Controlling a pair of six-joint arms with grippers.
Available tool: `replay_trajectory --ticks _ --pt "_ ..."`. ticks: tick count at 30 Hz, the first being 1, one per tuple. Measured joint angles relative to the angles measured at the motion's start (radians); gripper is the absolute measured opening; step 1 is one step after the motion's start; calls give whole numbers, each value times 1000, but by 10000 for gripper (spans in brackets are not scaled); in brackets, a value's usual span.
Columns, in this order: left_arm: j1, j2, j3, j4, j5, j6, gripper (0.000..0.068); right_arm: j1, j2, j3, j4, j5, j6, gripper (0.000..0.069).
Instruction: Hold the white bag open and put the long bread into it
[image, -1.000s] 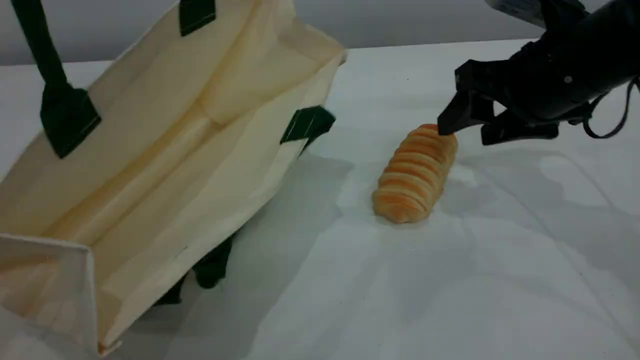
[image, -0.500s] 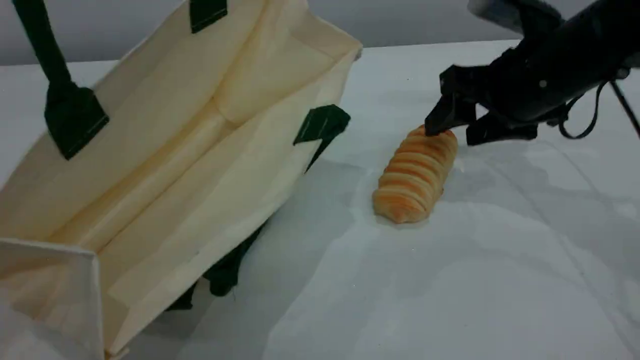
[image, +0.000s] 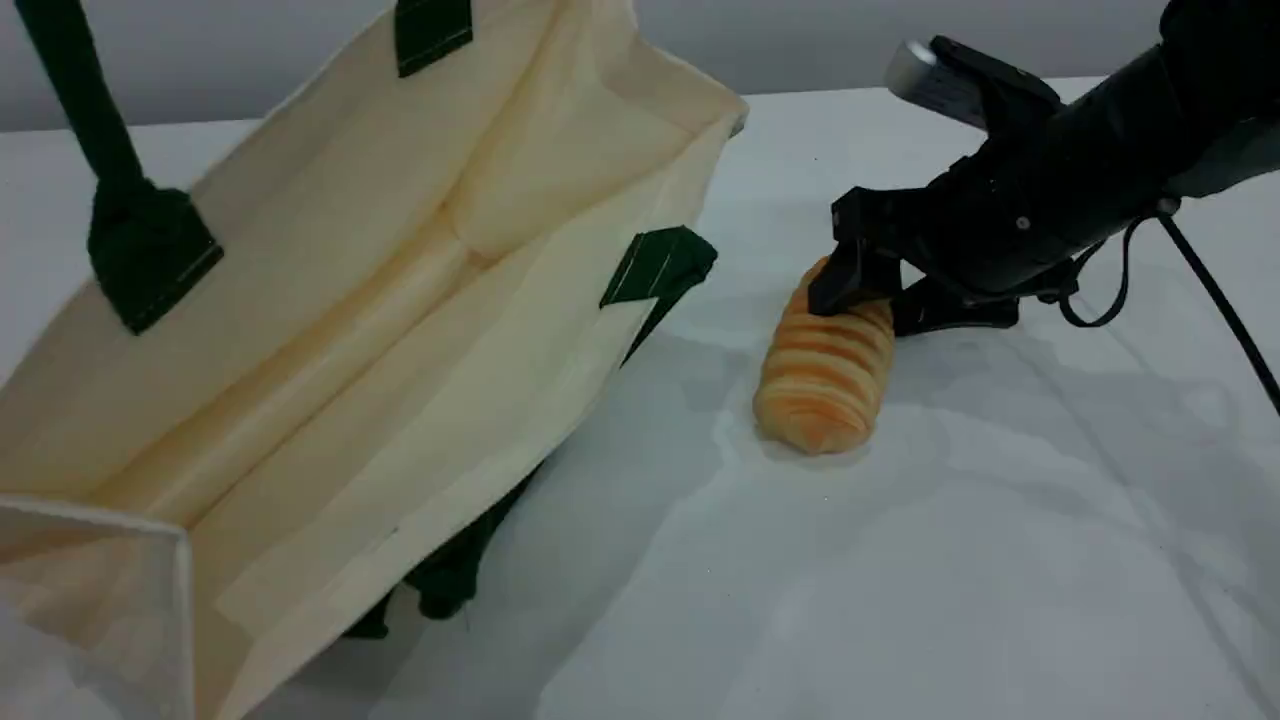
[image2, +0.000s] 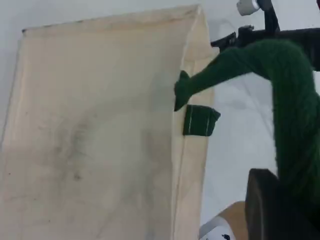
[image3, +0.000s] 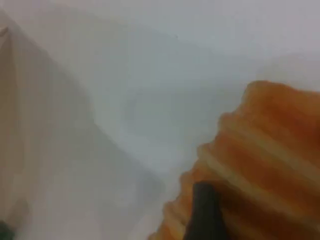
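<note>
Right gripper (image: 868, 300) was down over the far end of the long bread (image: 822, 385), jaws spread wide to either side of the loaf, one fingertip against its ridged top, not yet clamped. The bread lay on the table (image: 900, 580), to the right of the white bag (image: 330, 330) and apart from it. Left gripper (image2: 280, 210) was shut on the bag's green handle (image2: 290, 100), holding the mouth up and open toward the bread.

Risks, as judged: the grip sat near one end, so on lifting the loaf could tip or slide out. A hard squeeze could crush the soft crust. If the handle slipped, the mouth would sag and the bread might catch on the rim.
</note>
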Motion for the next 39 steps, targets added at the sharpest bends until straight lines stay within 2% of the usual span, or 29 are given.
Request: replay_trajectory --ticks 3,8,9,12,14,17,20,24,28,32,39 --pt "0 0 0 0 0 0 83 0 2 -8 -5 2 -9 378" --pt "0 0 0 0 0 2 83 -1 -4 -13 -24 76 -9 112" --pt "0 0 0 0 0 10 83 -1 -15 -13 -26 95 0 87" --pt "0 0 -2 -3 -1 23 83 -7 -73 -13 -17 121 40 81" --pt "0 0 -2 -3 0 26 83 -27 -124 -13 -41 96 76 81" --pt "0 0 -2 -2 0 30 83 -70 -223 -11 -142 29 156 81" --pt "0 3 -2 -2 -3 58 83 -119 -326 -1 -290 39 285 80" --pt "0 28 -5 -6 -40 60 83 -144 -469 -1 -485 146 453 76" --pt "0 59 -6 -36 -44 76 83 -140 -591 -1 -622 246 554 75" --pt "0 66 -6 -96 -58 110 83 -140 -668 -1 -641 341 568 75" --pt "0 76 -19 -98 -90 117 83 -129 -687 -1 -634 444 576 75"
